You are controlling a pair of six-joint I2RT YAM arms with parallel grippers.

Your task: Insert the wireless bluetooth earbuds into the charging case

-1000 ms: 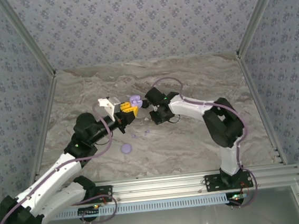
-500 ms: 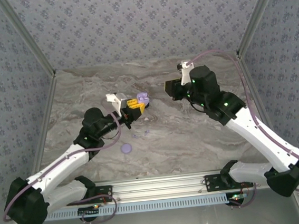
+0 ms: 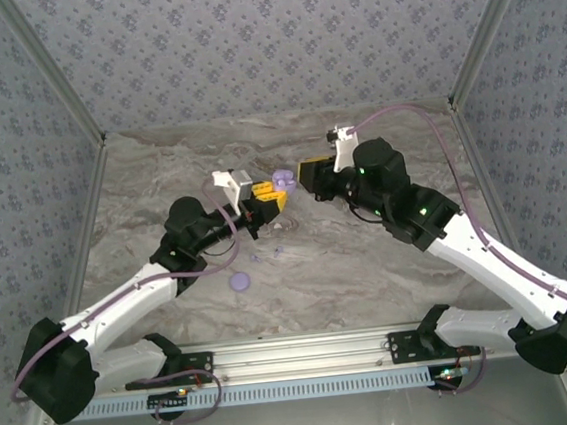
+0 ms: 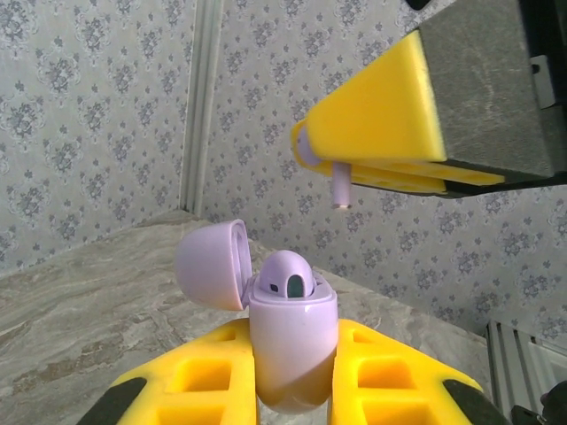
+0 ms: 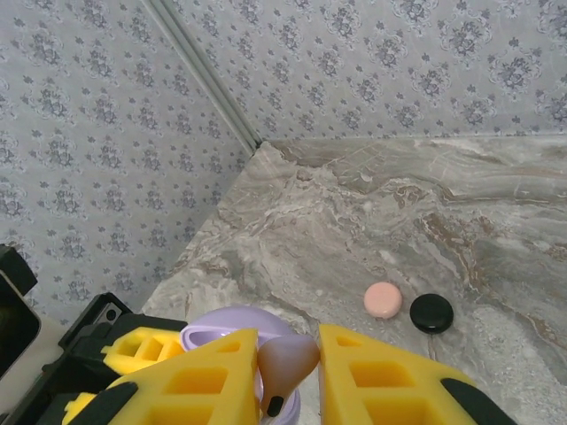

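My left gripper (image 4: 292, 359) is shut on the lavender charging case (image 4: 292, 341), held upright above the table with its lid (image 4: 211, 264) swung open to the left. One lavender earbud (image 4: 288, 274) sits in the case. My right gripper (image 5: 288, 359) is shut on a second lavender earbud (image 5: 288, 363), stem pointing down, just above the open case (image 5: 226, 326). In the left wrist view that stem (image 4: 341, 188) hangs under the right finger, above the case. From the top, the case (image 3: 282, 180) lies between the left gripper (image 3: 270, 200) and right gripper (image 3: 307, 176).
A pink disc (image 5: 383, 299) and a black disc (image 5: 431, 312) lie side by side on the marble table (image 5: 372, 212). A lavender disc (image 3: 239, 280) and two tiny pale bits (image 3: 277, 251) lie near the left arm. Patterned walls close three sides.
The left gripper has carried the case to the right and farther back. The right arm swung out to the back right, then brought its gripper in beside the case.
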